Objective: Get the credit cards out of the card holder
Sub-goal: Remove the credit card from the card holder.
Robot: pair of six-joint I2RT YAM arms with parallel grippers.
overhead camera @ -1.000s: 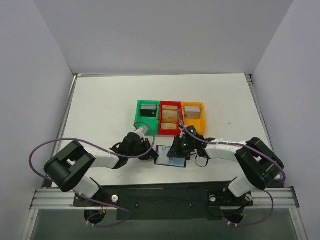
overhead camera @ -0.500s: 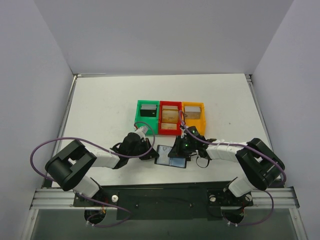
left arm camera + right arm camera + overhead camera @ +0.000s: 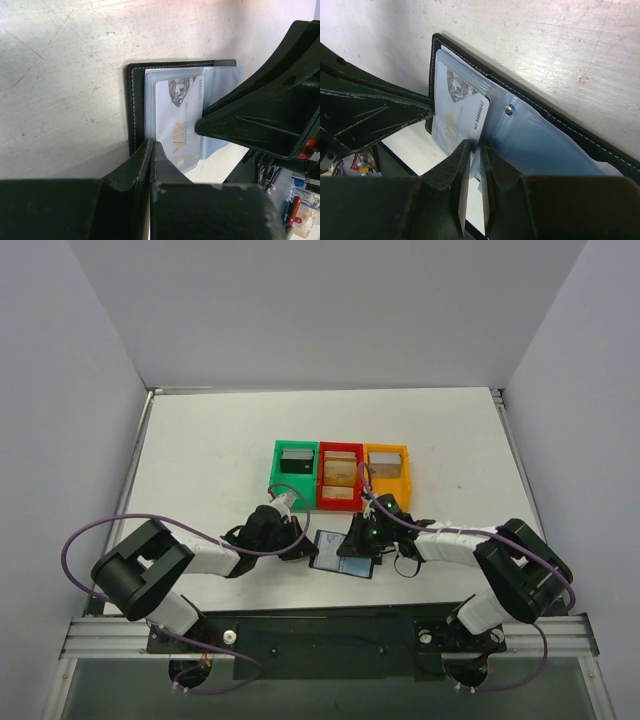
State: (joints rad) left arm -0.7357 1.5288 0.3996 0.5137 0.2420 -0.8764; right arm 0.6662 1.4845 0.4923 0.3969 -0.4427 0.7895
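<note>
A white table [image 3: 200, 460] scuffed with fine scratches, boxed in by plain grey walls [image 3: 320, 310], carries the work. The flat black-edged card holder [image 3: 343, 552] with pale blue plastic sleeves lies open near the table's front edge, between the 2 arms.

The left gripper [image 3: 151, 150] has its fingers pressed together at the holder's near edge. Whether they nip that edge or merely bear down on it cannot be told. The right gripper [image 3: 475, 150] pinches the corner of a pale, silver-printed credit card [image 3: 457, 110] that stands partly out of its sleeve.

Over the past second little has changed: the right arm has shifted only slightly, and the holder has barely moved. That suggests a slow draw, with the first card not yet free and others seemingly stacked beneath it.

Beyond the holder, 3 open plastic bins sit side by side: a green bin [image 3: 295, 472], a red bin [image 3: 340, 478] and an orange bin [image 3: 386, 470], each holding small blocks. They stand clear of the pull. The tighter matter is the 2 grippers nearly tip to tip over 1 small case.
</note>
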